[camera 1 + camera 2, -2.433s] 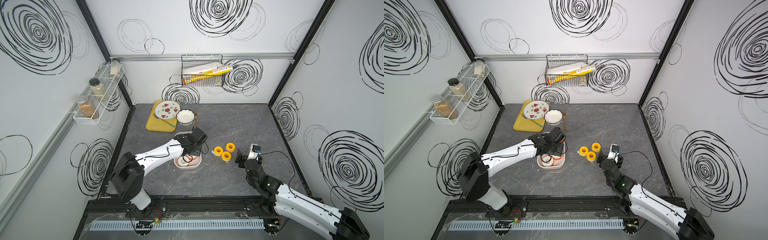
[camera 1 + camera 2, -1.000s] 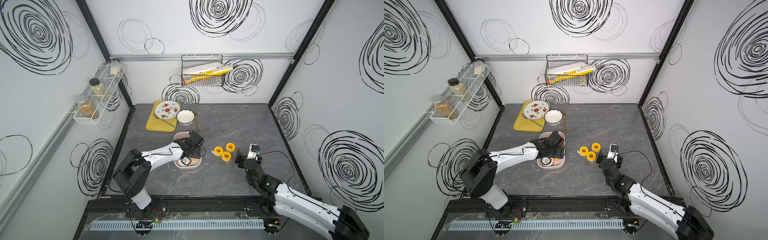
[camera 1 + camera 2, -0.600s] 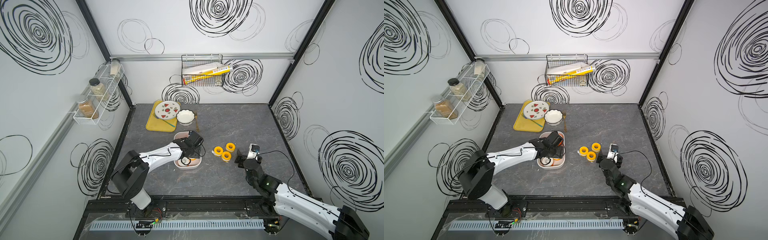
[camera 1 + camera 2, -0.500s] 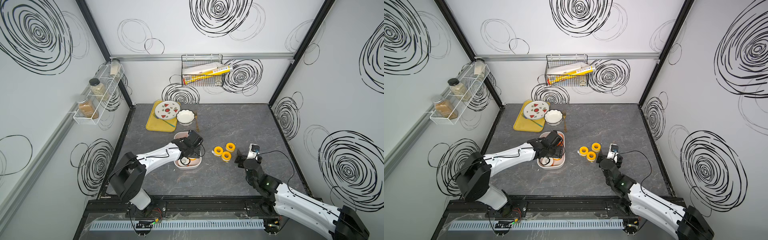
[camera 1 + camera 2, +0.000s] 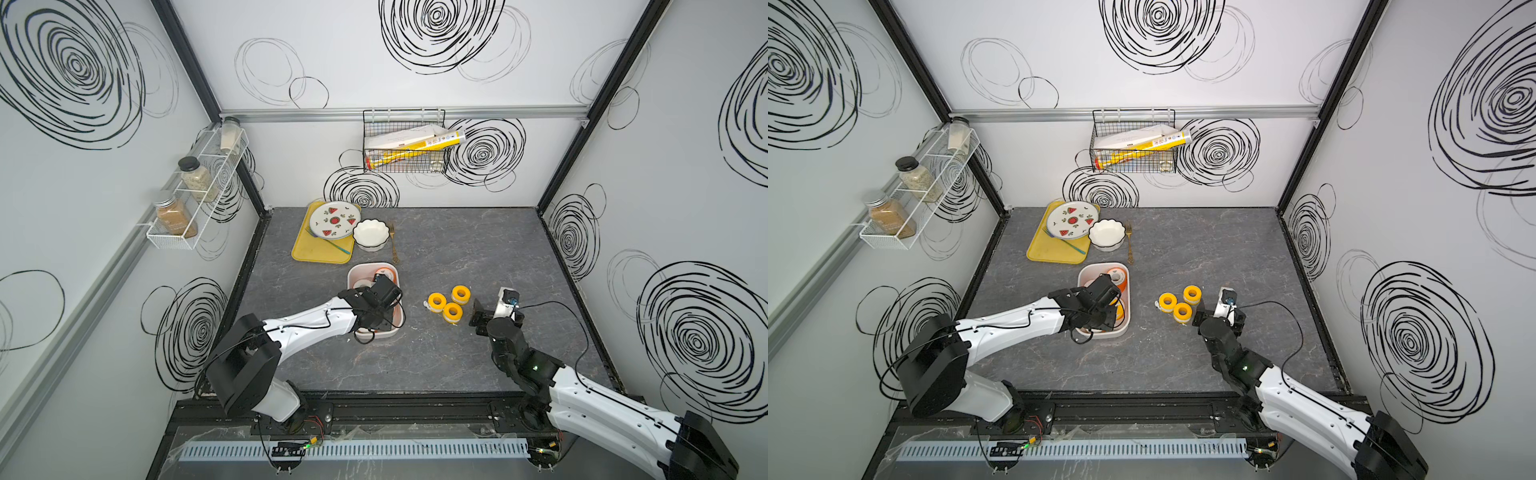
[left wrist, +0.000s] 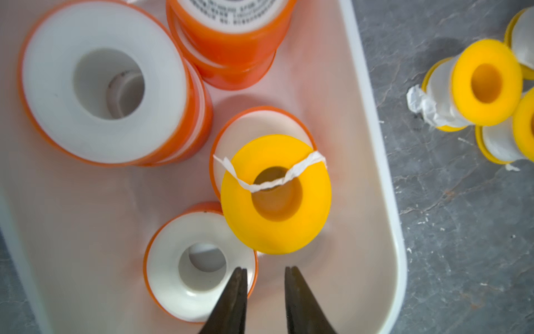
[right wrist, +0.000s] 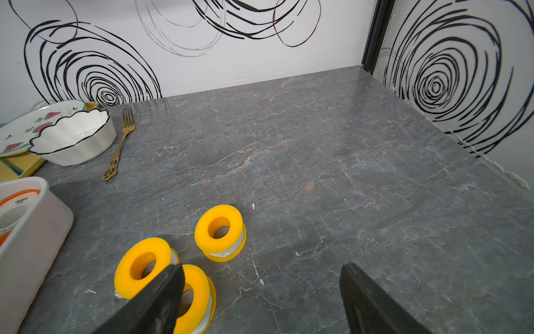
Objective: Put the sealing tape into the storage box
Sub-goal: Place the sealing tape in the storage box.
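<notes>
Left end effector point(image 6: 265, 271) drawn nearly closed, slim gap, gripping nothing, poised over the storage box point(image 6: 372, 121). Right end effector point(image 7: 261, 270) spread wide, empty, low over the grey marbled worktop point(image 7: 318, 159), hemmed in by white panels point(image 7: 202, 69) with black swirls. Just ahead of the left tips: a yellow-flanged spool of sealing tape point(image 6: 276, 196), loose white strip across its hole, lying among orange-flanged spools point(image 6: 101, 84) inside the box. Just ahead of the right tips: three yellow spools point(image 7: 219, 231) clustered on bare worktop beside the box.
</notes>
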`<act>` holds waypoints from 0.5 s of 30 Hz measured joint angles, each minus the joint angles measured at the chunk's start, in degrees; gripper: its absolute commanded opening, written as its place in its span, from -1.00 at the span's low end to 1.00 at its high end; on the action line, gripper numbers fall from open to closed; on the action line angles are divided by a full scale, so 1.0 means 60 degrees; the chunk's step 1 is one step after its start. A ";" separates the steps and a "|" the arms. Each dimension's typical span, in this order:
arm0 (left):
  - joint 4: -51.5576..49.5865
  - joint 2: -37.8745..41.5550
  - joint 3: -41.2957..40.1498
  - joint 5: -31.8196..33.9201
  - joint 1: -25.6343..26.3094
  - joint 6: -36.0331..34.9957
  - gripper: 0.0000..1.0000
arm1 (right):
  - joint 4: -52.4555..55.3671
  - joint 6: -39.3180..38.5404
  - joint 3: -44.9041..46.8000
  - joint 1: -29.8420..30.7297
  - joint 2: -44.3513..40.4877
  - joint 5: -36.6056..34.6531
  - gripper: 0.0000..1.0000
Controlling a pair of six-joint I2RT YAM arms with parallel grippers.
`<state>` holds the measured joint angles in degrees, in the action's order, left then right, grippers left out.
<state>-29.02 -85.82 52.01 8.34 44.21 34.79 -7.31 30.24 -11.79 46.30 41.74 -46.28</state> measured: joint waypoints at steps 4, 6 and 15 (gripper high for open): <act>0.0055 0.0000 -0.0044 -0.0062 0.0015 0.0004 -0.50 | -0.0004 0.0000 0.0000 0.0000 0.0000 0.0000 0.78; 0.0095 -0.0011 -0.0044 -0.0058 0.0015 0.0004 -0.50 | 0.0000 -0.0004 0.0000 0.0000 0.0000 0.0004 0.78; 0.0149 -0.0699 0.0120 -0.0022 -0.0004 -0.0004 -0.52 | 0.0000 -0.0004 0.0000 0.0000 0.0000 0.0004 0.78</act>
<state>-28.12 -90.02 52.73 8.21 44.18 34.76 -7.31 30.22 -11.79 46.30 41.74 -46.26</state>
